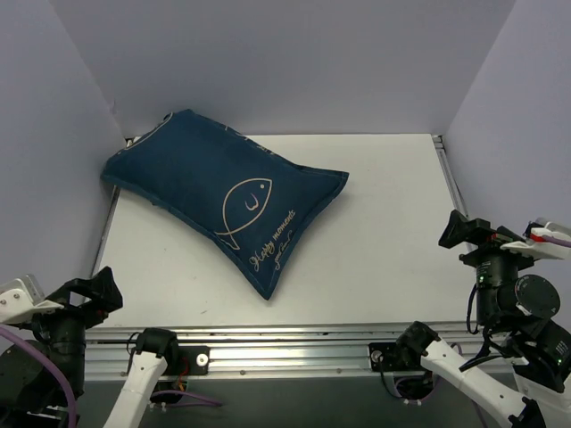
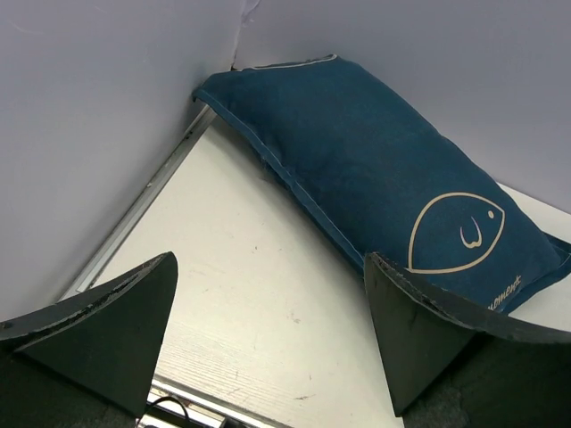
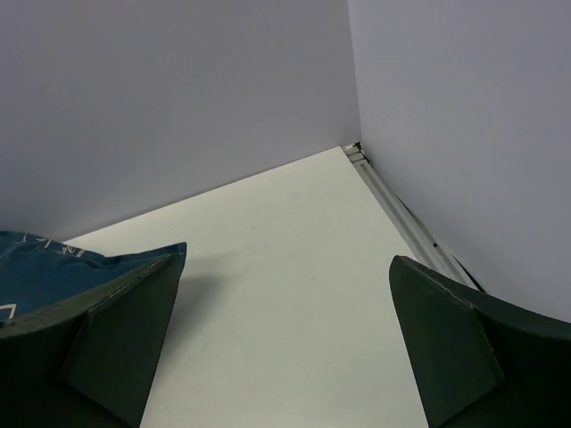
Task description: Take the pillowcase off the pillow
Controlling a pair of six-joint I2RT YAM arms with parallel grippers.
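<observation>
The navy pillowcase [image 1: 223, 192] with a cream fish and cursive script lies plump and diagonal on the back-left part of the white table [image 1: 393, 241]. One of its corners rests against the back wall. The pillow is hidden inside it, and no white shows. My left gripper [image 1: 103, 290] hovers at the near-left corner, open and empty, well short of the cover. In the left wrist view the pillowcase [image 2: 375, 160] stretches beyond the left gripper [image 2: 269, 267]. My right gripper [image 1: 455, 230] is open and empty at the right edge. A pillowcase [image 3: 53, 267] corner shows past the right gripper [image 3: 287, 259].
Pale lilac walls close in the left [image 1: 45, 160], back [image 1: 294, 62] and right [image 1: 517, 134] sides. A metal rail [image 1: 285, 334] runs along the near table edge, and another rail [image 3: 401, 209] lies at the foot of the right wall.
</observation>
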